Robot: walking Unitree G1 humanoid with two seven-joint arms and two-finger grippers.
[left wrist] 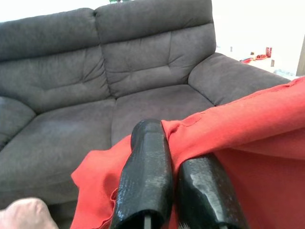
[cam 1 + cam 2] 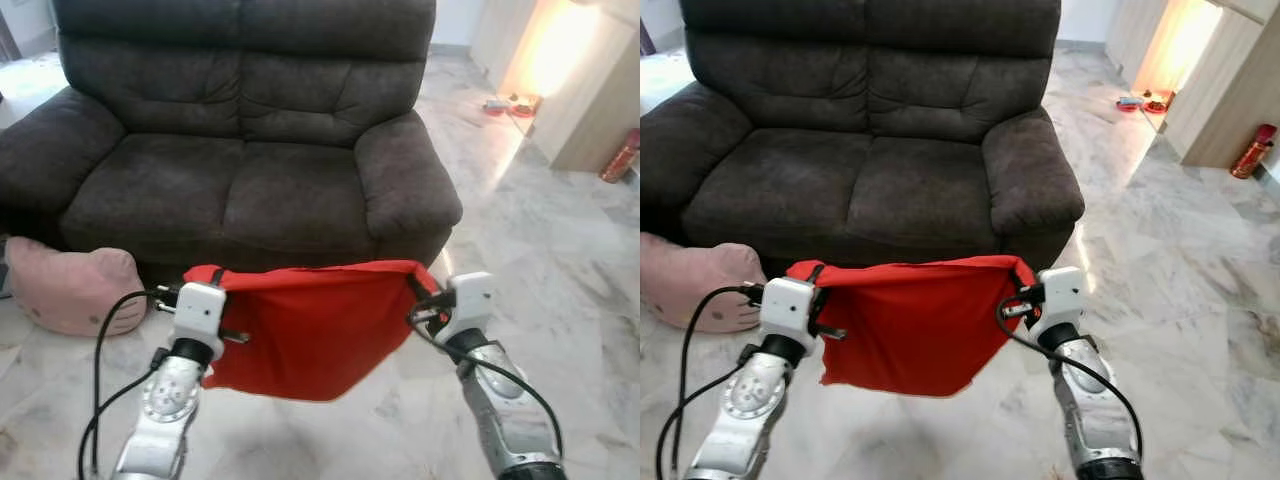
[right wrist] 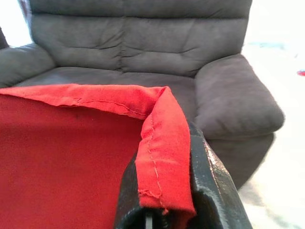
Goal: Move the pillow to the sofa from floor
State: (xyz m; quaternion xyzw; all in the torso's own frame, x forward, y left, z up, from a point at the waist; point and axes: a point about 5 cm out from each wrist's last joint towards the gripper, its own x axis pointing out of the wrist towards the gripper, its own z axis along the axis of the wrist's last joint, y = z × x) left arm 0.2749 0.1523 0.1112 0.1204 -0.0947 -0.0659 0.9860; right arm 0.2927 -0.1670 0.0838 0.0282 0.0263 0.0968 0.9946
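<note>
A flat red cloth [image 2: 305, 325] hangs stretched between my two grippers, lifted off the floor just in front of the dark grey sofa [image 2: 240, 190]. My left gripper [image 2: 192, 280] is shut on its upper left corner; in the left wrist view the black fingers [image 1: 145, 176] pinch red cloth [image 1: 248, 124]. My right gripper [image 2: 425, 290] is shut on the upper right corner, where the red hem [image 3: 162, 143] folds between the fingers [image 3: 209, 181]. The sofa seat [image 2: 840, 195] lies beyond the cloth's top edge.
A pink cushion [image 2: 70, 290] lies on the marble floor [image 2: 560, 250] at the sofa's left foot. A wooden cabinet [image 2: 590, 90] stands at the far right, with a red cylinder [image 2: 620, 155] beside it and small items [image 2: 505, 105] on the floor.
</note>
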